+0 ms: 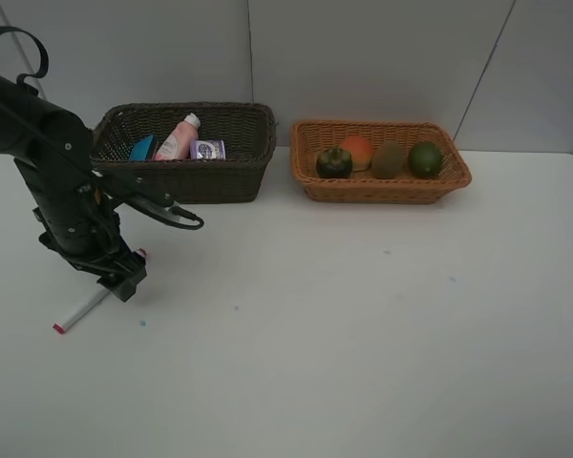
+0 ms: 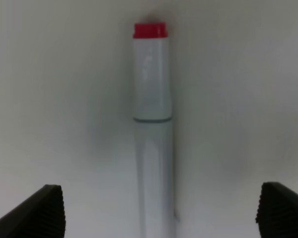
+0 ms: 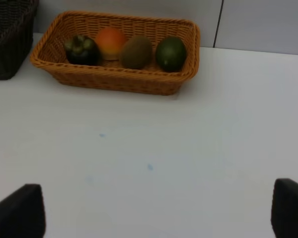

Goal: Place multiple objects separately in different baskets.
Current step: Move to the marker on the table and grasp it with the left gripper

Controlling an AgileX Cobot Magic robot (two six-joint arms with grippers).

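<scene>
Both tools [image 2: 159, 210] [image 3: 154, 218] wide open.

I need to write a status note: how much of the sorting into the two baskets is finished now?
Done: the dark brown wicker basket holds the pink bottle, flat blue block and purple-lidded tub; the light orange wicker basket holds four fruits. In hand: nothing gripped; the open left gripper straddles the white red-tipped marker lying on the white table. Left: grasping the marker and placing it in a basket.

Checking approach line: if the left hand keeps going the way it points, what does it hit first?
The white marker, probably. It lies on the table between the open fingers of the left hand, lengthwise down the middle. How far off is unclear.
</scene>
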